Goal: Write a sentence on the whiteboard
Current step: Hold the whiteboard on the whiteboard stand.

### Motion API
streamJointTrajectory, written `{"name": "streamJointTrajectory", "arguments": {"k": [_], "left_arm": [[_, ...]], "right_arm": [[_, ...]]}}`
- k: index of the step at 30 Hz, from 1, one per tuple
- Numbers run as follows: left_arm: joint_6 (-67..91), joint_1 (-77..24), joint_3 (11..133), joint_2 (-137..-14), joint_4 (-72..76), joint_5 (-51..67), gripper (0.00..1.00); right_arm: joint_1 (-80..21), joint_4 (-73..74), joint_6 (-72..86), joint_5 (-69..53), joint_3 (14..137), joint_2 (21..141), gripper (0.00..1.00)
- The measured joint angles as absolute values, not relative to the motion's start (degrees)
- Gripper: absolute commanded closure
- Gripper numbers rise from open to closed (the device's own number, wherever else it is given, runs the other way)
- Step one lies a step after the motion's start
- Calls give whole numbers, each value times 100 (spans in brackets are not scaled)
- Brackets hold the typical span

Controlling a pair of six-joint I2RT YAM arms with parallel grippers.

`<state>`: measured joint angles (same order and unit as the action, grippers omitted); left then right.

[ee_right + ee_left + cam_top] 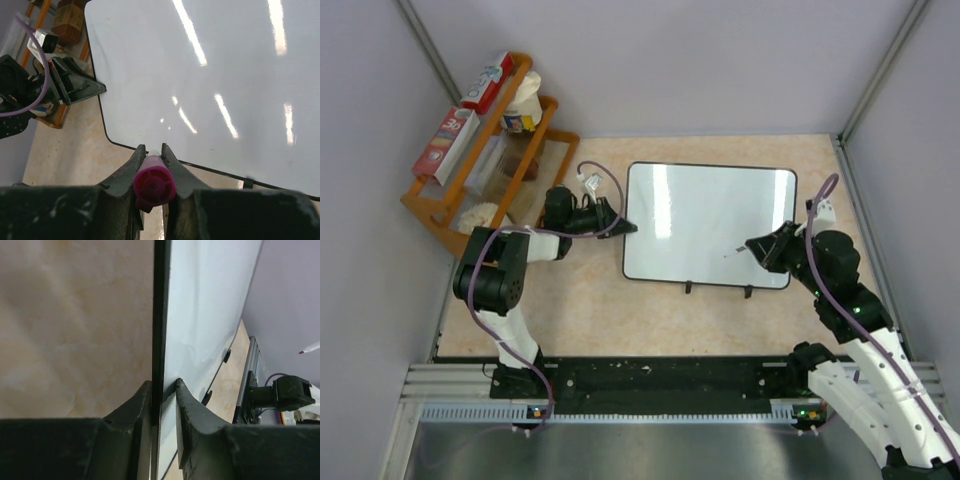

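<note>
The whiteboard point(710, 225) stands at a slant in the middle of the table, glossy white with a thin black frame. No sentence shows on it in any view. My left gripper point(620, 226) is shut on the board's left edge; in the left wrist view point(164, 387) its fingers pinch the black frame point(161, 315). My right gripper point(762, 247) is shut on a pink marker point(154, 182) and holds it over the board's lower right part, tip point(730, 254) pointing left. I cannot tell whether the tip touches the board point(200, 75).
A wooden rack point(440, 215) with boxes, a cup and jars stands at the back left, close to the left arm. Grey walls close in the table on three sides. A black rail point(620, 385) runs along the near edge.
</note>
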<state>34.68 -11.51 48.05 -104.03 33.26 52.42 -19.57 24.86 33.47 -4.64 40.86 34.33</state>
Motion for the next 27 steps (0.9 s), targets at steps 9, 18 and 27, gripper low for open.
{"name": "streamJointTrajectory", "arguments": {"k": [9,18,27], "left_arm": [[4254,-1234,4602,-10412,4737,6119,100],[4517,-1431,4624,-10626,5354,6104,100],[4880,-1610,4646,-11026,6139,6049,100]], "right_arm": [[-1957,2486,3345,-464,4086,3339,100],[-1957,2486,3345,-464,4086,3275,100],[-1957,2488,3345,-464,4084,3269,100]]}}
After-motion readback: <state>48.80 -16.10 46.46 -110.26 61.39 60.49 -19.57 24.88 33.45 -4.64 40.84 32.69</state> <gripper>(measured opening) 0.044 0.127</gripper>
